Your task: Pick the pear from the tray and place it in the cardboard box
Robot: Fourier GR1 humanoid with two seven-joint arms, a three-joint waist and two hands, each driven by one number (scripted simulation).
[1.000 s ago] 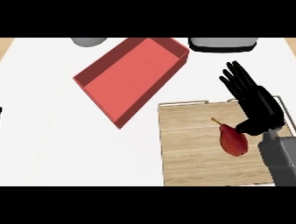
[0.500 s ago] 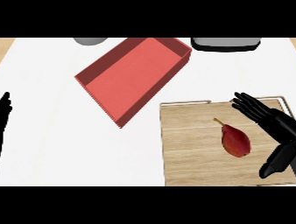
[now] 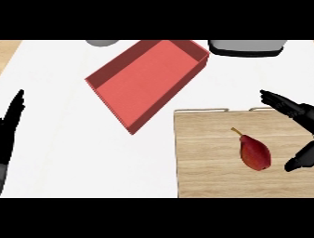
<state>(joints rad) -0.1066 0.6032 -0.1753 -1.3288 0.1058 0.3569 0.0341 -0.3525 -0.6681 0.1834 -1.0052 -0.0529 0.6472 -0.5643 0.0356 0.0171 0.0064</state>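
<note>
We look down on a white tabletop (image 3: 63,116) that fills most of the view. On it, toward the far side, a red box (image 3: 146,76) lies open-topped and turned at a slant, with nothing inside it. Just beside its near corner is a wooden tray (image 3: 208,153) with thin metal handles along its far edge.

Our right hand (image 3: 309,116) hovers over the right side of the tray. Its fingers are released and stretched out toward the far left, and the thumb hangs down below them; it grasps nothing. Our left hand (image 3: 2,137) rests at the view's left edge, fingers straight and pointing up, also holding nothing.

The pear (image 3: 255,152), dark red, lies on the tray's right half with its stem toward the far side. It is just left of the right thumb, and we see a narrow gap between them.

At the far edge a grey vessel (image 3: 245,46) sits right of the box, and a smaller grey round object (image 3: 102,42) sits to its left.
</note>
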